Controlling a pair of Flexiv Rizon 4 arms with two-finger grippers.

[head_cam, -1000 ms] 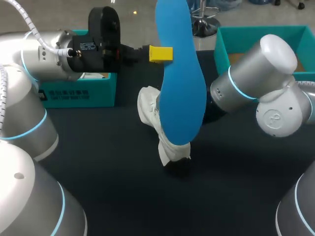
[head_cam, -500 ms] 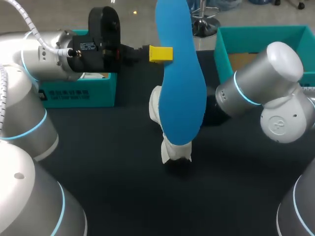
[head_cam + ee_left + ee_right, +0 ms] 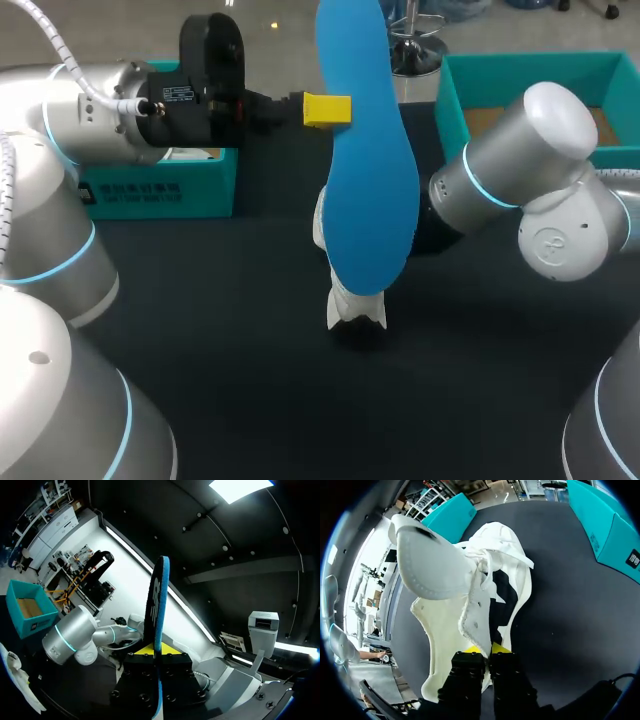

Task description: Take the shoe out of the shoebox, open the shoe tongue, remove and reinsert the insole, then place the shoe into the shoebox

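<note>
A blue insole (image 3: 368, 150) hangs upright above the table's middle, and my left gripper (image 3: 326, 109) is shut on its edge; in the left wrist view the insole (image 3: 156, 625) stands edge-on between the yellow tips. Behind and below it a white shoe (image 3: 352, 300) is mostly hidden. My right gripper (image 3: 486, 650) is shut on the shoe's upper edge, the white shoe (image 3: 470, 595) stretching ahead of it with the tongue folded back. The right arm (image 3: 520, 180) comes in from the right, its fingers hidden in the head view.
A teal shoebox (image 3: 520, 75) stands at the back right, its cardboard floor showing. A second teal box (image 3: 160, 190) sits at the back left, under my left arm. Dark tabletop lies in front of the shoe.
The shoe has turned and drawn in behind the insole, so less of its white side shows at the left. My right arm shifted slightly. The left arm and insole kept still.
</note>
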